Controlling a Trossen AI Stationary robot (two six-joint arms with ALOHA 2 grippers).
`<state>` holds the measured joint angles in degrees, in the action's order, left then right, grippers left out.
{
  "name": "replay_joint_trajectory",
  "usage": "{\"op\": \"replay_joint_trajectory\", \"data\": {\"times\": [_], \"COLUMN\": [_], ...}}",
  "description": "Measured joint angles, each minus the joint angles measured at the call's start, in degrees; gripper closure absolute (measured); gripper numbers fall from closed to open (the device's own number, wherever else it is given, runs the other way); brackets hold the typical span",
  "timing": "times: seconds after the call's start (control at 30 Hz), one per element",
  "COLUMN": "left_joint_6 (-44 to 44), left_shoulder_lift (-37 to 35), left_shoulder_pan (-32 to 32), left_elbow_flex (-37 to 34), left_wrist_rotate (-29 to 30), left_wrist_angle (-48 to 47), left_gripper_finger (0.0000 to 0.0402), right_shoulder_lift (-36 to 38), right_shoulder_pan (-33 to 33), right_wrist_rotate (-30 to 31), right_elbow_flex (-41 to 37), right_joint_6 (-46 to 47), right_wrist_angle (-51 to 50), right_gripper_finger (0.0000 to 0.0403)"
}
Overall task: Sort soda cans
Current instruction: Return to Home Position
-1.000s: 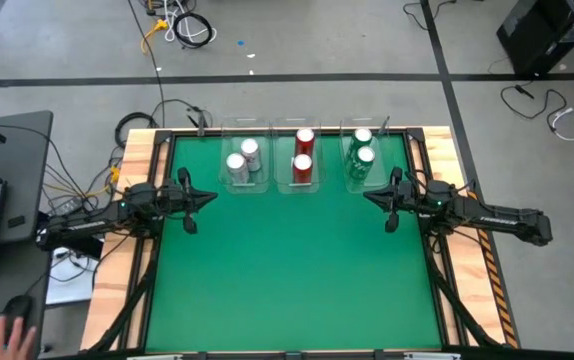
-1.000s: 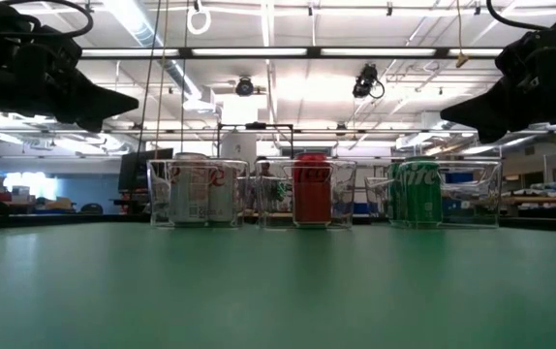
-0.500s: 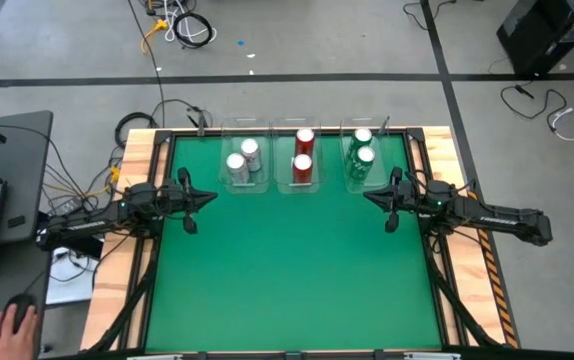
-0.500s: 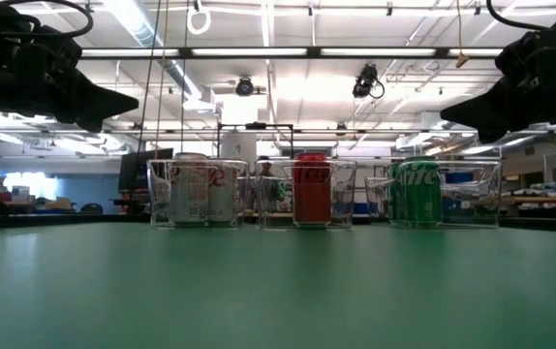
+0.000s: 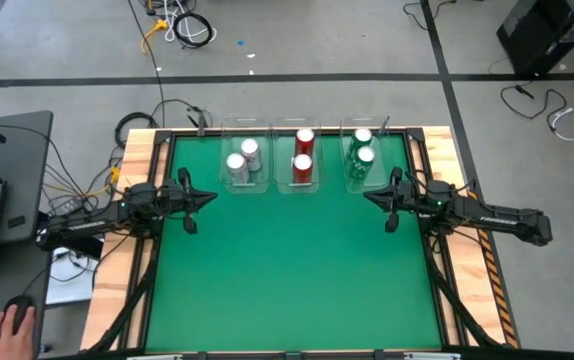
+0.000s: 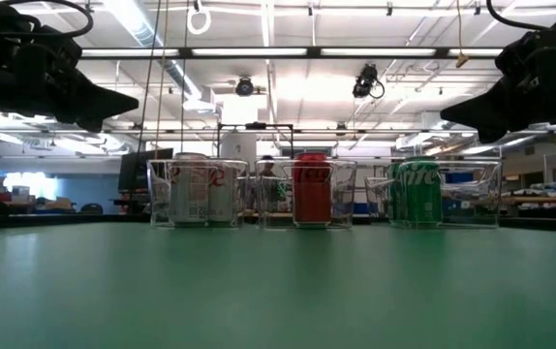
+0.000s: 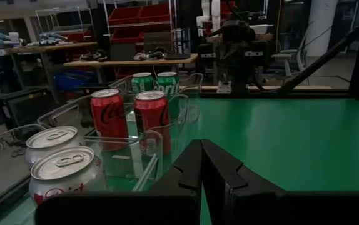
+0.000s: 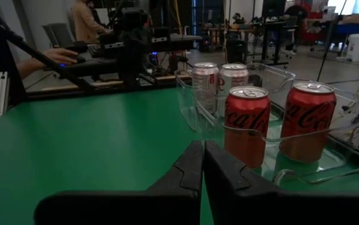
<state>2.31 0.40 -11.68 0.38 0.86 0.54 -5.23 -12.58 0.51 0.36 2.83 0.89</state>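
Green table [image 5: 287,270]: left end effector [image 5: 211,198], right end effector [image 5: 368,197] hover, pinched.

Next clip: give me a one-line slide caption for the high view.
Silver cans, red cans and green cans sit paired in three clear bins; left pincer and right pincer shut, empty.

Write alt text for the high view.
Six soda cans stand sorted in three clear bins along the far edge of the green table: two silver cans in the left bin, two red cans in the middle bin, two green cans in the right bin. The left gripper and right gripper, both shut and empty, sit at the table's sides, pointing inward.
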Motion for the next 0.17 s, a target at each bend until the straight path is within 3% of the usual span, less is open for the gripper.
{"op": "replay_joint_trajectory", "data": {"times": [0.17], "left_joint_6": [0.0], "left_shoulder_lift": [0.0], "left_shoulder_pan": [0.0], "left_elbow_flex": [0.0], "left_wrist_rotate": [0.0], "left_wrist_angle": [0.0], "left_gripper_finger": [0.0387], "right_shoulder_lift": [0.0], "right_shoulder_pan": [0.0], "right_wrist_rotate": [0.0], "right_elbow_flex": [0.0], "right_joint_6": [0.0], "right_wrist_angle": [0.0], "right_gripper_finger": [0.0378]}}
